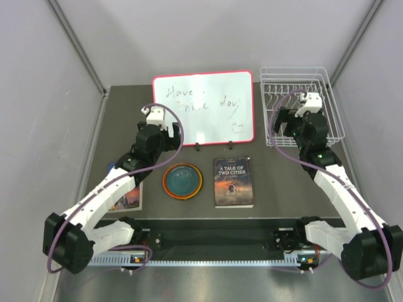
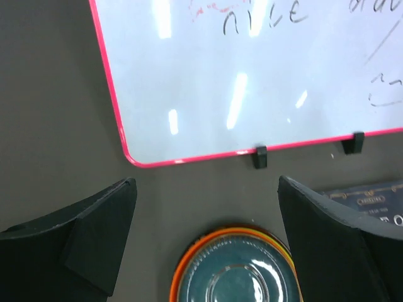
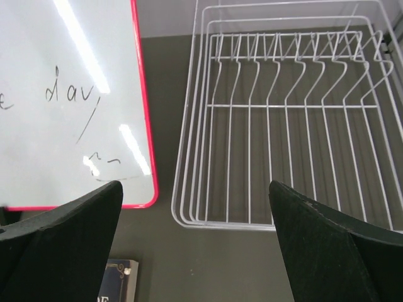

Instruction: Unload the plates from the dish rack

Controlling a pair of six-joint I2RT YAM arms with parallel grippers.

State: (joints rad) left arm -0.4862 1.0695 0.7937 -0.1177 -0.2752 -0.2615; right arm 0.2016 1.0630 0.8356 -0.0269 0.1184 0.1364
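- Dish rack (image 3: 277,107): sits at the far right corner of the table, just right of the whiteboard (image 1: 203,107). The right wrist view shows bare slot wires and table through the bottom; no plate in any slot that shows.
- Plates (image 2: 234,270): lying flat on the table at centre front, between the whiteboard's lower edge and the arm bases, just left of a book (image 1: 233,182). The teal one is on top, with orange and a thin yellowish edge showing beneath. It looks like a stack, but I cannot count the plates.
- Left gripper (image 2: 206,189): jaws spread wide and holding nothing, hanging above the far edge of the plates, clear of them.
- Right gripper (image 3: 195,189): jaws spread wide and empty, poised over the near edge of the rack, between rack and whiteboard corner.
- Step in hand, as I judge it: unloading looks finished or all but finished, since the rack reads empty.
- Next move calls for confirming no plate is hidden behind the right arm, then lifting both arms straight up without nudging the stack or snagging the rack wires.
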